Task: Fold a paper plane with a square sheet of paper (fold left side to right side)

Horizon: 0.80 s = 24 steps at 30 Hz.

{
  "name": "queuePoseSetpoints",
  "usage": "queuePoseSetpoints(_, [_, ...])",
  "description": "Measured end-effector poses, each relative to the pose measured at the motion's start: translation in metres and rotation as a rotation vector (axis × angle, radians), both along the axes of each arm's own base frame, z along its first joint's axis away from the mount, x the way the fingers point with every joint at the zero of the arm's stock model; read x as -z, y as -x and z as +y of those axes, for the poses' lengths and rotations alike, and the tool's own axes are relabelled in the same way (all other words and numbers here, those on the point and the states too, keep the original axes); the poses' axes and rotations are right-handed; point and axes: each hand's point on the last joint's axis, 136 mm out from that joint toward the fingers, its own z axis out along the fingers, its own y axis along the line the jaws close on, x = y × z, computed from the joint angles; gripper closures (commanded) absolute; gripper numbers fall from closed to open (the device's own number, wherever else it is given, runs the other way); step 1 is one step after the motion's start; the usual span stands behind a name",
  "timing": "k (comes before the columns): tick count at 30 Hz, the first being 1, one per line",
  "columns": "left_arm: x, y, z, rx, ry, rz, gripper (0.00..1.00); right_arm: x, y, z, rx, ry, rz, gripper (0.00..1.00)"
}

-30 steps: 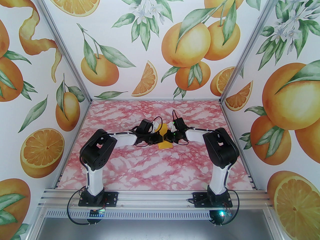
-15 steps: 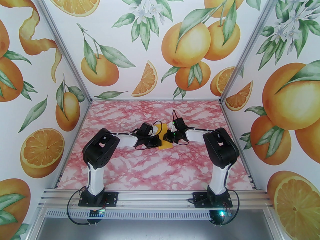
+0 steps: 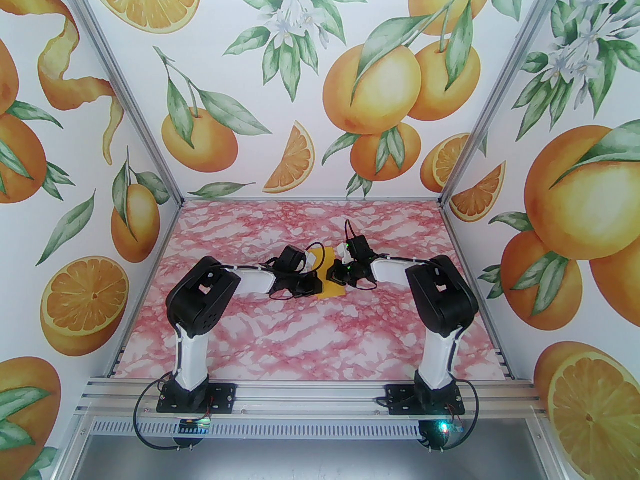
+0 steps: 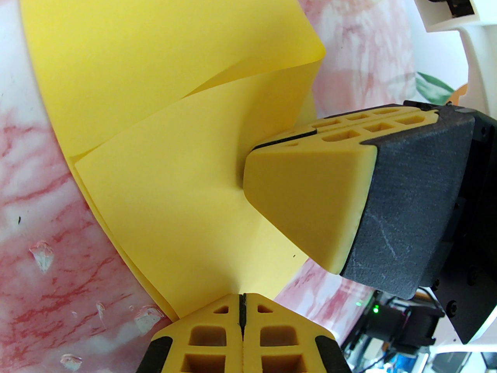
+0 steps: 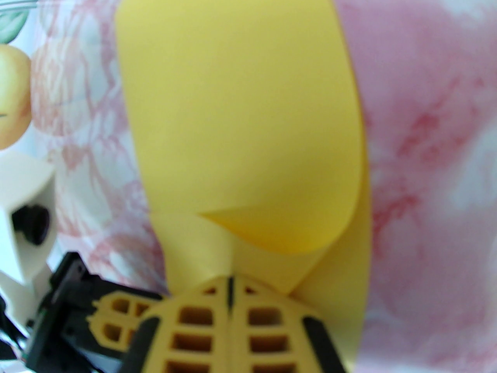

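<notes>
Since a second ago, the left arm has been drawing back toward its own side, uncovering a little more yellow beside its wrist. Its left gripper [image 4: 242, 297] is pinching an edge of the sheet of paper [image 4: 155, 72], fingers pressed together, probably to anchor it. That sheet is lying on the middle of the table [image 3: 300, 338] between both arms, with one layer curling loosely over the other and no crease pressed flat yet. Opposite, the right gripper [image 5: 230, 282] is nipping the yellow flap, fingers together, seemingly holding the turned-over layer so its edges can be matched.
</notes>
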Motion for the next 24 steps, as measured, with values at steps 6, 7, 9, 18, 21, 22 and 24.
queuePoseSetpoints(6, [0.000, 0.000, 0.000, 0.016, -0.006, -0.015, 1.00, 0.000, -0.001, -0.003, 0.014, -0.028, 0.013, 1.00])
queuePoseSetpoints(7, [0.000, 0.000, 0.000, 0.016, -0.007, -0.015, 1.00, 0.000, -0.001, -0.004, 0.018, -0.032, 0.016, 1.00])
queuePoseSetpoints(9, [0.000, 0.000, 0.000, 0.018, -0.007, -0.017, 1.00, 0.000, -0.003, -0.007, 0.028, -0.037, 0.021, 1.00])
queuePoseSetpoints(18, [0.001, 0.001, 0.000, 0.018, -0.004, -0.021, 1.00, 0.000, -0.014, -0.021, 0.065, -0.071, 0.044, 1.00])
queuePoseSetpoints(21, [0.001, 0.001, 0.000, 0.019, -0.003, -0.022, 1.00, -0.001, -0.025, -0.032, 0.097, -0.071, 0.042, 1.00])
queuePoseSetpoints(22, [0.001, 0.001, 0.000, 0.019, -0.003, -0.022, 1.00, -0.001, -0.031, -0.039, 0.115, -0.069, 0.037, 1.00])
queuePoseSetpoints(24, [0.001, 0.001, 0.000, 0.019, -0.003, -0.022, 1.00, -0.001, -0.041, -0.053, 0.156, -0.059, 0.029, 1.00])
